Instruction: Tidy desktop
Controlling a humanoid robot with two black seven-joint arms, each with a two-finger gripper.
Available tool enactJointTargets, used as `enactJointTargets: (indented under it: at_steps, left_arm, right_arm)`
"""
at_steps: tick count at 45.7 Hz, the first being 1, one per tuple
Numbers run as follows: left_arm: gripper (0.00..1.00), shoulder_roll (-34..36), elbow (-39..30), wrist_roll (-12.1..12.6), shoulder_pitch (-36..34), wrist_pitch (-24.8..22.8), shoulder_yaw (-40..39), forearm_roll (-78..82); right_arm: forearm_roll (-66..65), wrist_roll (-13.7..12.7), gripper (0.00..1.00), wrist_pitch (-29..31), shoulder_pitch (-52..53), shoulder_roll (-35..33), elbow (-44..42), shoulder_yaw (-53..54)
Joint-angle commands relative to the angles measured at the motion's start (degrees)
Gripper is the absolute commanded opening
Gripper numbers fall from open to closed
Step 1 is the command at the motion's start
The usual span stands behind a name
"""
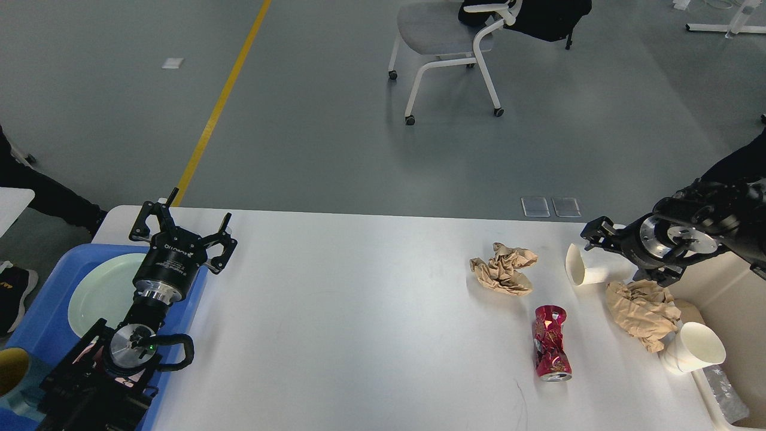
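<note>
Our right gripper [589, 234] sits at the base of a tipped paper cup [581, 267] near the desktop's [359, 299] far right; its fingers are spread open, but we cannot tell whether they have the cup. Our left gripper [182, 224] hangs with fingers spread wide and empty over the far edge of the blue tray [42, 311], which carries a pale plate [105, 287].

The desktop is not yet cleared: two crumpled brown papers [504, 268] [643, 311], a crushed red can [552, 342] and a second paper cup [694, 348] lie on its right half. The cream bin [727, 299] stands just beside that edge.

We judge the cup pick to be the step in hand. Grip it lightly across the wall, since thin paper will likely buckle, and lift clear of the adjacent paper before swinging to the bin.
</note>
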Motion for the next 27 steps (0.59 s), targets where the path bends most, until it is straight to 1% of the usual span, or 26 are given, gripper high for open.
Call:
enactJointTargets:
  at_steps: [1, 5, 7, 11, 13, 22, 27]
  left_arm:
    - [0.96, 0.0, 0.0, 0.0, 0.0, 0.0, 0.0, 0.0]
    - [0.96, 0.0, 0.0, 0.0, 0.0, 0.0, 0.0, 0.0]
    - [0.96, 0.0, 0.0, 0.0, 0.0, 0.0, 0.0, 0.0]
    - [0.96, 0.0, 0.0, 0.0, 0.0, 0.0, 0.0, 0.0]
    - [0.96, 0.0, 0.0, 0.0, 0.0, 0.0, 0.0, 0.0]
    - [0.96, 0.0, 0.0, 0.0, 0.0, 0.0, 0.0, 0.0]
    - [0.96, 0.0, 0.0, 0.0, 0.0, 0.0, 0.0, 0.0]
  right_arm:
    - [-12.7, 0.9, 1.00, 0.1, -0.2, 0.4, 0.6, -0.3]
    - [-19.9, 2.7, 1.00, 0.2, -1.5, 0.9, 1.3, -0.4]
    - [-22.1, 4.3, 1.00, 0.3, -2.4, 1.1, 1.6, -0.4]
    - [-22.9, 7.4, 1.00, 0.3, -3.4, 1.0, 1.5, -0.4]
    - [-22.9, 8.4, 0.99, 0.3, -3.5, 0.9, 1.4, -0.4]
    - [-22.9, 8.7, 0.99, 0.0, -4.3, 0.9, 1.2, -0.2]
    - [-22.5, 8.6, 0.99, 0.6, -2.4, 0.2, 2.2, 0.0]
